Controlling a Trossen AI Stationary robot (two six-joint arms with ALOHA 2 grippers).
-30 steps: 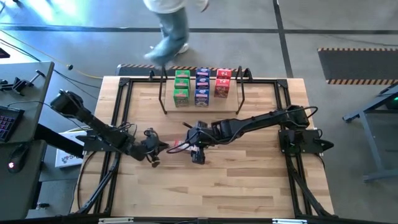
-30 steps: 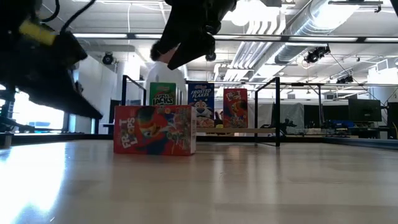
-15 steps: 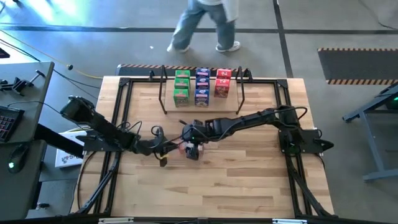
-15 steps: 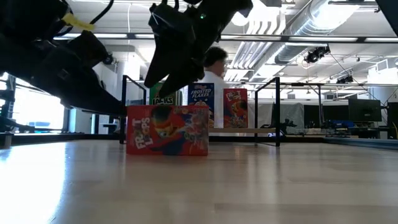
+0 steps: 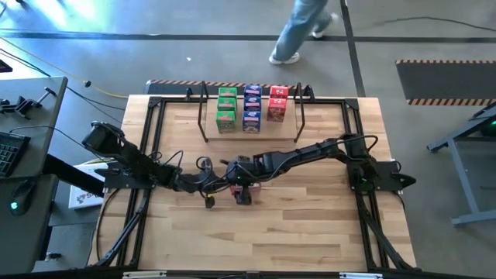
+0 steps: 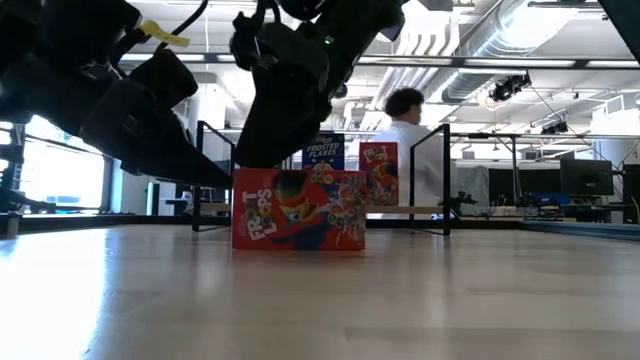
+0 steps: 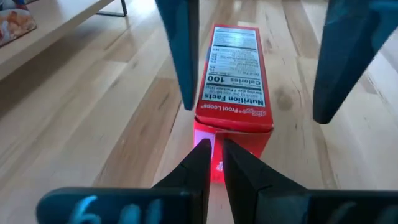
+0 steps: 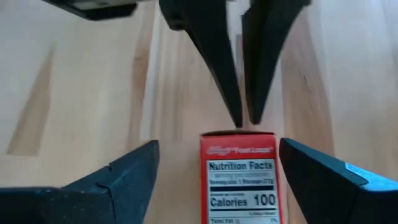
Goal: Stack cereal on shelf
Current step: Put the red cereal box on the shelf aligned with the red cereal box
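Note:
A red cereal box (image 6: 298, 208) lies on one long side on the tabletop, near the middle. My left gripper (image 7: 216, 149) is shut, its tips at the box's small end that faces the table's left. My right gripper (image 8: 219, 149) hangs open over the box, slanting down. Its fingers (image 7: 180, 56) stand on either side of the box and touch nothing. At the far edge stands the shelf (image 5: 287, 130), which bears green (image 5: 226, 108), blue (image 5: 252, 107) and red (image 5: 278, 103) cereal boxes. My left gripper presses its shut fingertips (image 8: 239, 112) against the box's small red end face (image 7: 239, 140). It comes nearly level from the table's left, along the box's length. The box rests flat on the table, its nutrition panel up.
A black frame (image 5: 155, 139) runs round the tabletop. Bare wood lies on the near half of the table (image 5: 256, 232). A person (image 5: 302, 31) walks on the floor past the far edge and shows behind the shelf in the low view (image 6: 410, 150).
My left gripper, shut throughout, has moved toward the table's right edge. The red box has slid before it toward the right, staying flat on the table. My right gripper has come down over the box with its fingers apart. The person has walked toward the right.

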